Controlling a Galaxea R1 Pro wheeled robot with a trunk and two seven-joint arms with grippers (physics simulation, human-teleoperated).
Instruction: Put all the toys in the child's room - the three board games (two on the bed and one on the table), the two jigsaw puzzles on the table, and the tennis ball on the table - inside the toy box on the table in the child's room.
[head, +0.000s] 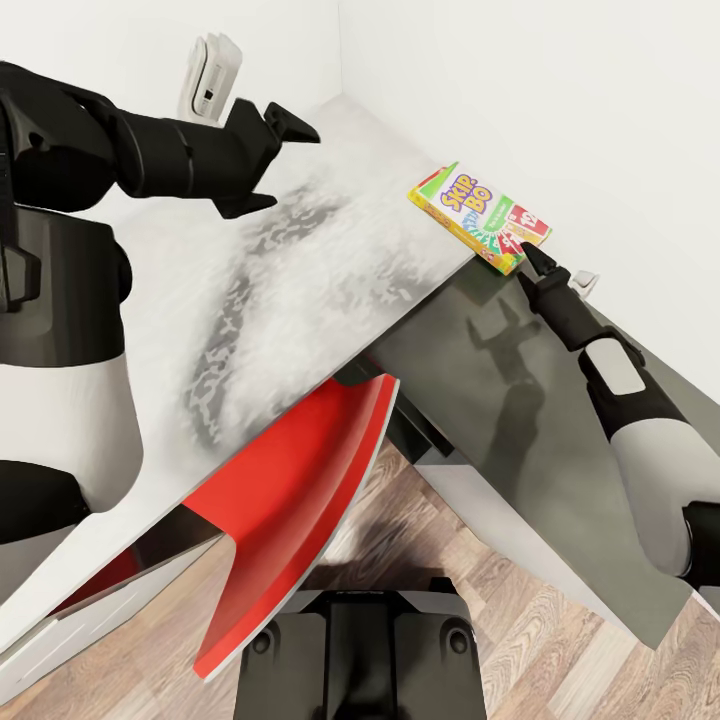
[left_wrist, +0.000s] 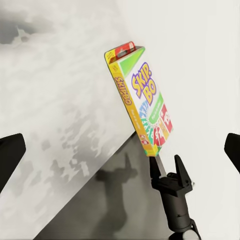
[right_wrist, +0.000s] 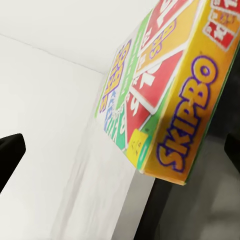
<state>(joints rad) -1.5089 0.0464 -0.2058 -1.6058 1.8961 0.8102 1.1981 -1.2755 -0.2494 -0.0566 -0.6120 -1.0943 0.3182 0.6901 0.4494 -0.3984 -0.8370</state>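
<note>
Head view: the Skip-Bo board game (head: 479, 217) is being seen lying flat on the light-grey top of the table (head: 300, 290), near the wall, at the edge where the lower dark-grey top begins. The right gripper (head: 532, 262) is being held just beside the box's near corner, its fingers spread apart with nothing between them; whether they are touching the box cannot be told. The left gripper (head: 270, 160) is being held above the light-grey top, well apart from the game, jaws wide and empty. A red chair (head: 300, 490) is being shown tucked under the table.
</note>
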